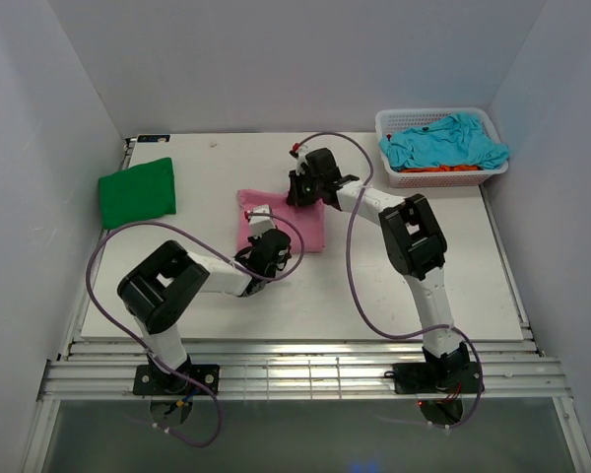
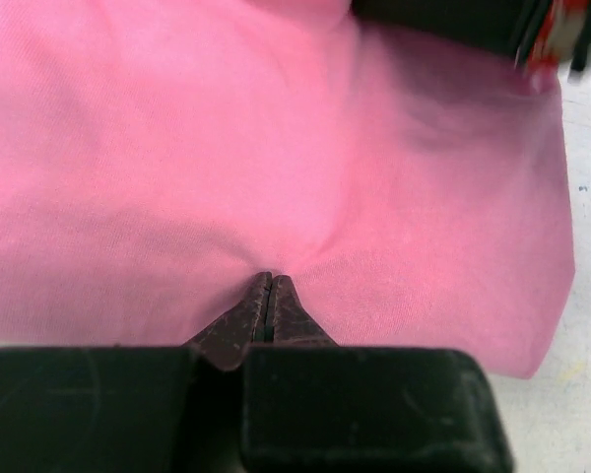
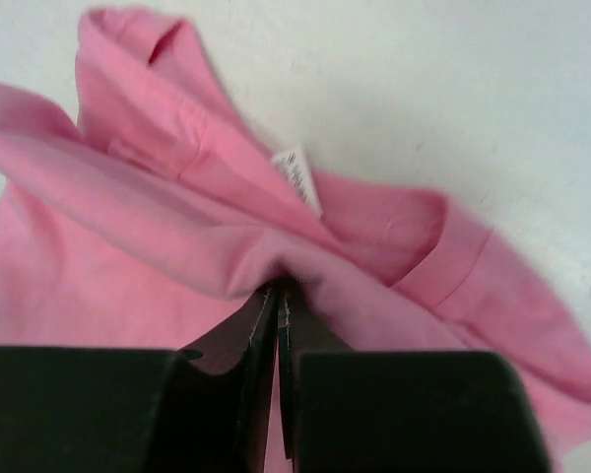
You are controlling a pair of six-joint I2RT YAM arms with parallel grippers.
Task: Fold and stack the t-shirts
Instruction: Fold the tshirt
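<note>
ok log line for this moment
folding pink t-shirt | left gripper shut on it | right gripper shut on it | green t-shirt folded, left | turquoise t-shirt in basket

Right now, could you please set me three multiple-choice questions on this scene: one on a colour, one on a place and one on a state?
1. Which colour of shirt lies uppermost in the white basket?
A. Turquoise
B. Pink
C. Green

2. Where does the green t-shirt lie?
A. At the table's near right corner
B. On the far left part of the table
C. In the basket

3. How do the left claw and the right claw stand?
A. Both open above the table
B. Both shut on the pink t-shirt
C. One shut, one open

Answers:
1 A: the turquoise t-shirt spreads over the basket's top.
2 B: the top view shows it folded flat there, apart from both arms.
3 B: each wrist view shows closed fingers pinching pink cloth.
</note>
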